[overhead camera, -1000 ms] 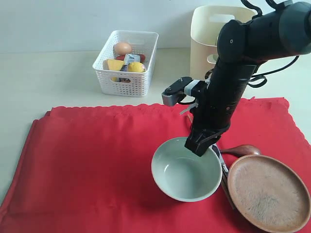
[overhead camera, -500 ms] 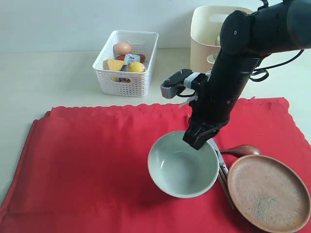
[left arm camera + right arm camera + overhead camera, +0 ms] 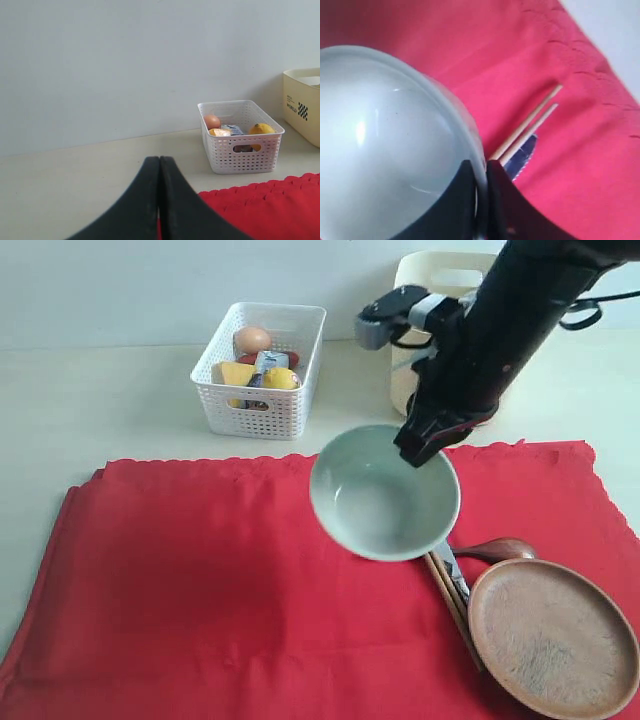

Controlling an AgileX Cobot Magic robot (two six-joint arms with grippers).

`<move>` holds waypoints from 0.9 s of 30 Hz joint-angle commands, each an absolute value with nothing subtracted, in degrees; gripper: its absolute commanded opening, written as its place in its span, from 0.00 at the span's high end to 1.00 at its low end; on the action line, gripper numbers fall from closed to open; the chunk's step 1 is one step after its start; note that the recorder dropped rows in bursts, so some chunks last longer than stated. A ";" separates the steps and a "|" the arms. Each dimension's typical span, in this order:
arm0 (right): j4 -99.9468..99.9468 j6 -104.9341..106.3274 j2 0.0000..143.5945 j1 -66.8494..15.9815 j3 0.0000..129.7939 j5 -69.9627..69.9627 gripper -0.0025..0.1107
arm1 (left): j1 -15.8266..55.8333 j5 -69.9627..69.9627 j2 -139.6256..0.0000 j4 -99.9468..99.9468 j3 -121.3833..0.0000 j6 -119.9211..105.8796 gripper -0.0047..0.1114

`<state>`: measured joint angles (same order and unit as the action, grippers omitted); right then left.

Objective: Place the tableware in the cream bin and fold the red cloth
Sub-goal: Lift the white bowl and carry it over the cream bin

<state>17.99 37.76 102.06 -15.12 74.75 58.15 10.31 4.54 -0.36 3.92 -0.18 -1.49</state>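
right gripper [image 3: 422, 448] pinches the bowl [image 3: 375, 495] by its far-right rim above the red cloth [image 3: 200, 560]; the cream bin [image 3: 412, 310] stands just beyond, farther right. left gripper [image 3: 160, 200] is closed on nothing.

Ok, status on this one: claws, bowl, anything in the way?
Right claw shut on grey-green bowl rim, bowl in the air over red cloth. Left claw shut, idle. Path to cream bin looks clear.

Pale table [image 3: 100, 410], 3 items directly on it.
Red cloth [image 3: 200, 570] spread in front; white basket [image 3: 262, 400] & cream bin [image 3: 410, 275] at back.
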 commanded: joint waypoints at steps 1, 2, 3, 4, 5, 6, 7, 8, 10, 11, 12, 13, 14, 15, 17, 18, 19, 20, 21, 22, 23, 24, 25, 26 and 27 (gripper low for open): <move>18.08 37.67 98.55 -11.69 76.76 56.20 0.98 | 10.74 4.61 0.00 3.91 0.00 -1.55 0.96; 18.08 37.33 97.97 -11.11 76.94 54.57 0.98 | 10.74 4.61 0.00 3.91 0.00 -1.55 0.96; 18.08 37.07 97.24 -10.44 76.94 52.80 0.98 | 10.74 4.61 0.00 3.91 0.00 -1.55 0.96; 17.97 36.96 96.51 -9.91 76.94 51.13 0.98 | 10.74 4.61 0.00 3.91 0.00 -1.37 0.96; 17.68 36.96 95.89 -9.42 76.94 49.93 0.98 | 10.74 4.61 0.00 3.91 0.00 -1.37 0.96; 17.49 36.96 95.37 -8.86 76.94 48.19 0.98 | 10.74 4.61 0.00 3.91 0.00 -1.37 0.96; 17.49 36.65 94.95 -8.30 76.94 46.21 0.98 | 10.74 4.61 0.00 3.91 0.00 -1.37 0.96; 17.49 35.38 94.53 -7.73 76.94 43.82 0.98 | 10.74 4.61 0.00 3.91 0.00 -1.37 0.96; 17.49 31.49 93.98 -6.41 76.94 39.08 0.98 | 10.74 4.61 0.00 3.91 0.00 -1.37 0.96; 17.49 29.01 93.95 -5.72 76.94 36.49 0.98 | 10.74 4.61 0.00 3.91 0.00 -1.37 0.96; 17.40 26.99 93.85 -5.11 76.94 34.11 0.98 | 10.74 4.61 0.00 3.91 0.00 -1.37 0.96; 17.40 24.85 93.85 -4.41 76.94 31.94 0.98 | 10.74 4.61 0.00 3.91 0.00 -1.37 0.96; 17.40 22.97 93.95 -3.74 76.94 30.00 0.98 | 10.74 4.61 0.00 3.91 0.00 -1.59 0.96; 17.40 21.48 94.08 -3.21 76.94 28.75 0.98 | 10.74 4.61 0.00 3.91 0.00 -1.59 0.96; 17.40 18.54 94.66 -1.98 76.94 25.98 0.98 | 10.74 4.61 0.00 3.91 0.00 -1.59 0.96; 17.40 17.32 94.85 -1.53 76.94 25.03 0.98 | 10.74 4.61 0.00 3.91 0.00 -1.59 0.96; 17.27 16.14 95.37 -0.92 76.94 23.99 0.98 | 10.74 4.61 0.00 3.91 0.00 -1.59 0.96; 17.13 15.20 95.84 -0.46 76.94 22.92 0.98 | 10.74 4.61 0.00 3.91 0.00 -1.59 0.96; 17.01 14.26 96.25 -0.15 76.94 22.13 0.98 | 10.74 4.61 0.00 3.91 0.00 -1.59 0.96; 16.87 12.78 96.92 0.11 76.94 20.95 0.98 | 10.74 4.61 0.00 3.91 0.00 -1.59 0.96; 16.87 11.99 97.59 0.22 76.94 20.03 0.98 | 10.74 4.61 0.00 3.91 0.00 -1.47 0.96; 16.87 11.74 98.30 0.37 76.94 19.25 0.98 | 10.74 4.61 0.00 3.91 0.00 -1.47 0.96; 16.78 11.22 99.17 0.45 76.94 18.18 0.98 | 10.74 4.61 0.00 3.91 0.00 -1.47 0.96; 16.78 10.97 100.14 0.45 76.94 17.38 0.98 | 10.74 4.61 0.00 3.91 0.00 -1.47 0.96; 16.78 10.93 100.94 0.45 76.94 16.62 0.98 | 10.74 4.61 0.00 3.91 0.00 -1.47 0.96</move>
<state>17.02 12.33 98.86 0.16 76.50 20.08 10.31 4.54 -0.36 3.92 -0.18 -1.49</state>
